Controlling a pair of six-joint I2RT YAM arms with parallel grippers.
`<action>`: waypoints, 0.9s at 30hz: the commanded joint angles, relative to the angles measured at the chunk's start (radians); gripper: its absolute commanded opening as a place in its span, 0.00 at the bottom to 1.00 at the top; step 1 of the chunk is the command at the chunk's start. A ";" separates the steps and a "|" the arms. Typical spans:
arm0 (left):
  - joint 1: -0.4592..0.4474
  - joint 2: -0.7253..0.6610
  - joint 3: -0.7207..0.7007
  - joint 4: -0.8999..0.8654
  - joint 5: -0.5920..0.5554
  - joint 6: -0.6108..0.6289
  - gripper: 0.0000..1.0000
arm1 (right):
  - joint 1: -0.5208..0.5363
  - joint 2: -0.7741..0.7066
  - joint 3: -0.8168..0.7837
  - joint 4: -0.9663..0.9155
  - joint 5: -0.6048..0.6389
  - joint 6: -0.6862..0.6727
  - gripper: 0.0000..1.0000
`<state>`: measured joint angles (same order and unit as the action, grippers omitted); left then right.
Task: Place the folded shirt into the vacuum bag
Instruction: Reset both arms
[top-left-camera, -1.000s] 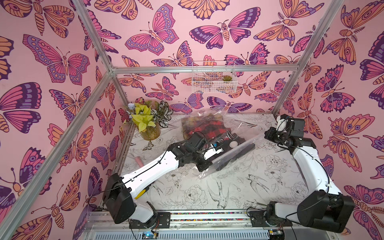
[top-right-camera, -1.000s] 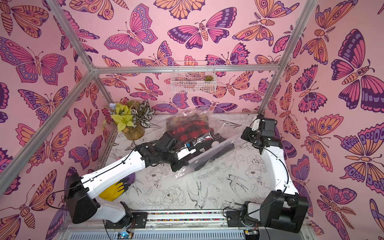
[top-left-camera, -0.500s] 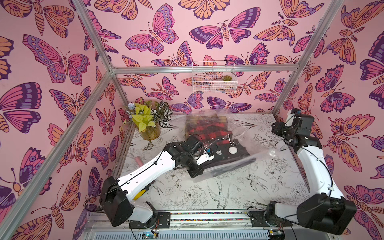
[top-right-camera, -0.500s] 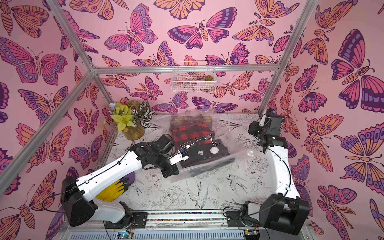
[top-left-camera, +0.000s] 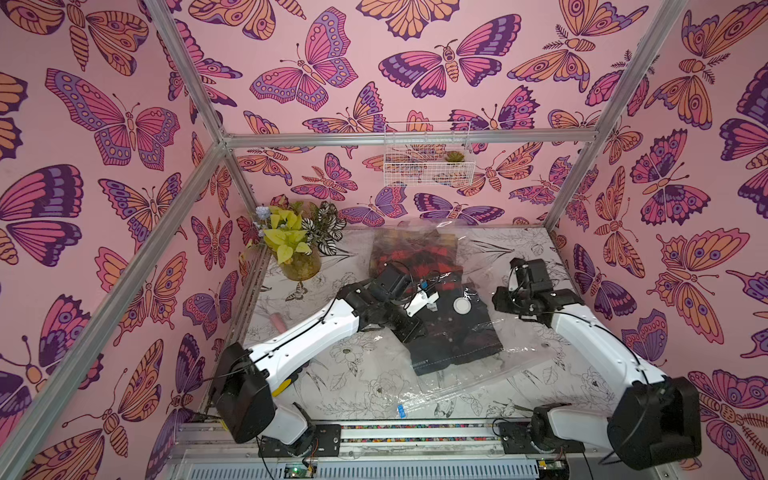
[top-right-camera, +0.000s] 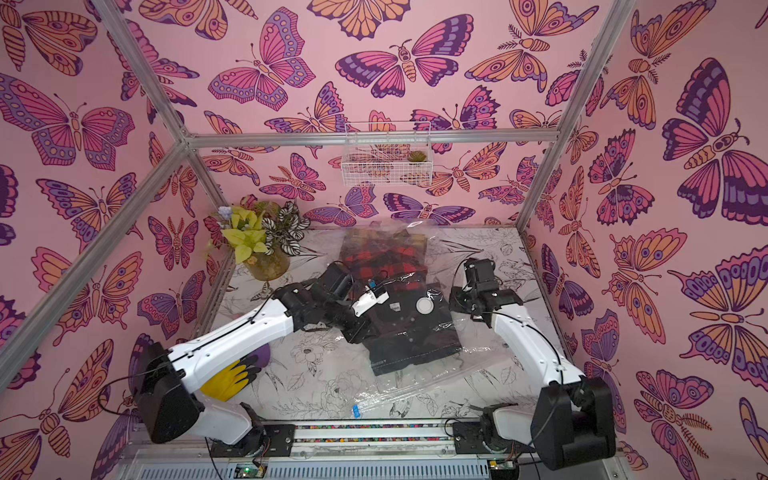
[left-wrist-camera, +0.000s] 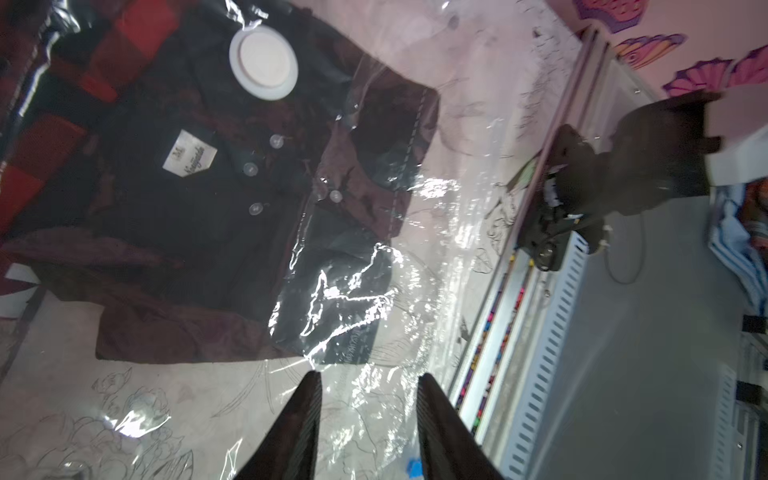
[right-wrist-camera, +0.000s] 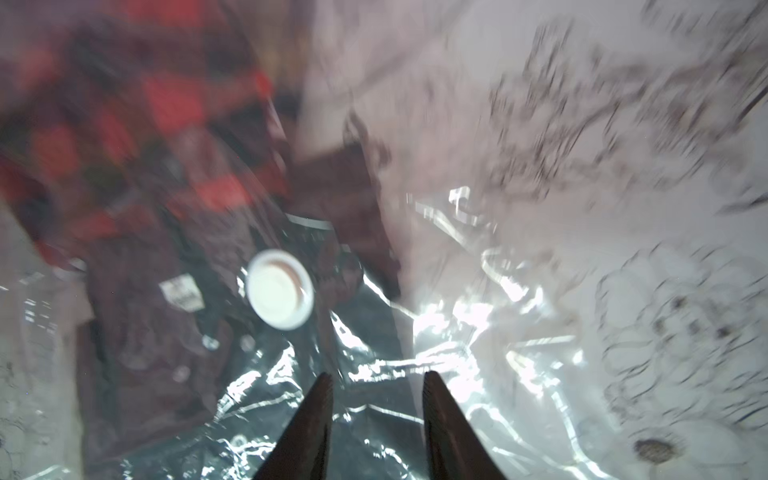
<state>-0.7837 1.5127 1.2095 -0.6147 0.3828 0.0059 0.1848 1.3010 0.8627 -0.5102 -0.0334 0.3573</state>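
Observation:
The vacuum bag (top-left-camera: 478, 374) lies flat on the table, clear and crinkled. Its white valve disc (top-left-camera: 462, 306) faces up and its blue clip (top-left-camera: 401, 410) sits near the front edge. Inside, under the plastic, lies the dark folded shirt (top-left-camera: 453, 336) with a label and buttons (left-wrist-camera: 208, 199). A red plaid garment (top-left-camera: 411, 253) lies behind it. My left gripper (top-left-camera: 409, 330) hovers at the shirt's left edge; in the left wrist view it (left-wrist-camera: 369, 376) is open and empty. My right gripper (top-left-camera: 500, 301) is to the right of the valve, open above the plastic (right-wrist-camera: 378, 374).
A potted plant (top-left-camera: 297, 249) stands at the back left corner. A wire basket (top-left-camera: 428, 160) hangs on the back wall. A yellow glove (top-right-camera: 228, 380) and a pink object (top-left-camera: 276, 320) lie under the left arm. The base rail (top-left-camera: 415, 432) runs along the front.
The bag was lifted between both shut grippers; now it lies flat with the dark shirt inside. Both grippers have opened and let go. The right arm swung back, then came forward.

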 joint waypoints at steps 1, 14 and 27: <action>0.009 0.024 -0.073 0.237 -0.164 -0.070 0.44 | 0.007 0.009 -0.037 0.095 -0.041 0.055 0.43; 0.212 -0.378 -0.575 0.723 -0.935 0.059 0.74 | -0.233 -0.265 -0.348 0.581 0.360 -0.147 0.90; 0.623 -0.156 -0.813 1.246 -0.659 0.088 0.75 | -0.234 -0.030 -0.501 1.148 0.209 -0.191 0.99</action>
<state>-0.1825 1.3151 0.4072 0.3931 -0.3927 0.0570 -0.0460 1.2579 0.3660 0.4576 0.2329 0.1974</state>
